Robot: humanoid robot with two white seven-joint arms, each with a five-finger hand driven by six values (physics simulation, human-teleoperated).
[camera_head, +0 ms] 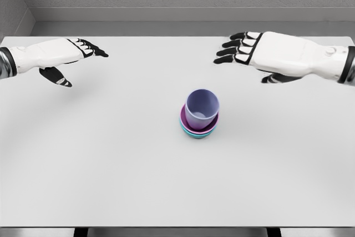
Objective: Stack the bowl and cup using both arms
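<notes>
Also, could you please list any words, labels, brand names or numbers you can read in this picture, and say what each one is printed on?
There are none. The cup, the bowls under it, the table, the left hand and the right hand all show plain surfaces without lettering.

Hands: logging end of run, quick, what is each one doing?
Left hand: open, holding nothing.
Right hand: open, holding nothing.

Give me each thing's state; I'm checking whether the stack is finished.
Cup: upright, empty, nested in the pink bowl.
Pink bowl: upright, nested in the teal bowl.
Teal bowl: upright on the table, bottom of the stack.
Left robot hand: open, holding nothing, apart from the stack.
Right robot hand: open, holding nothing, apart from the stack.
</notes>
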